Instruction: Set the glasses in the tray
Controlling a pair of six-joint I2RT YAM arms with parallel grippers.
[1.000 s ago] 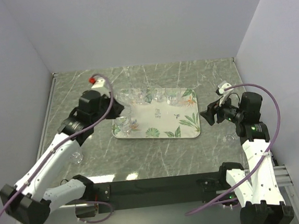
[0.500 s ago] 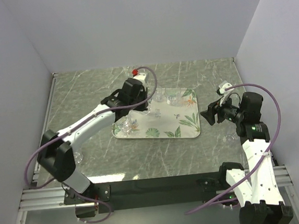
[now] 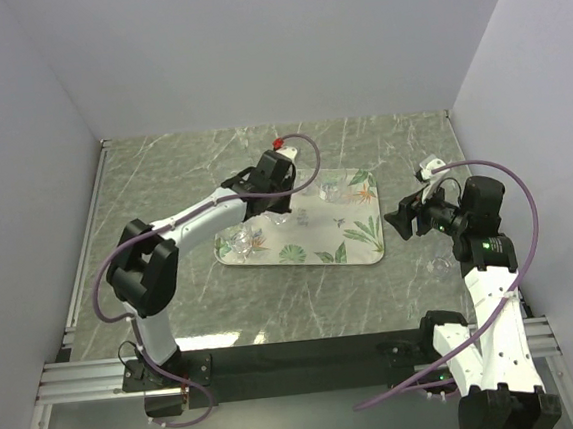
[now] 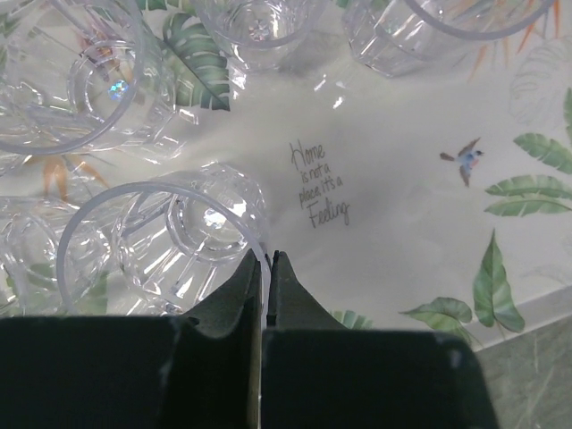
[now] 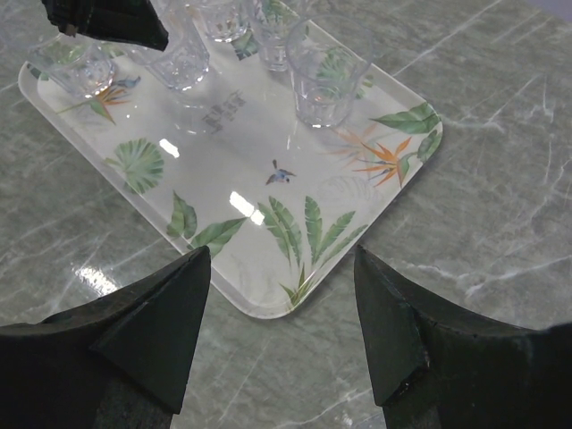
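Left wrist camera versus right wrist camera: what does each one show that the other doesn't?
Only the left wrist view shows the left end effector pinched shut on a glass at its rim, and the words printed on the tray legibly. Only the right wrist view shows the right end effector open and empty, plus the tray's rounded corners. Both show the tray's small bird and glasses standing on it.

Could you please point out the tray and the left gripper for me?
tray (image 5: 228,165): right wrist view, bare cream middle.
left gripper (image 4: 266,261): left wrist view, between its shut fingertips.
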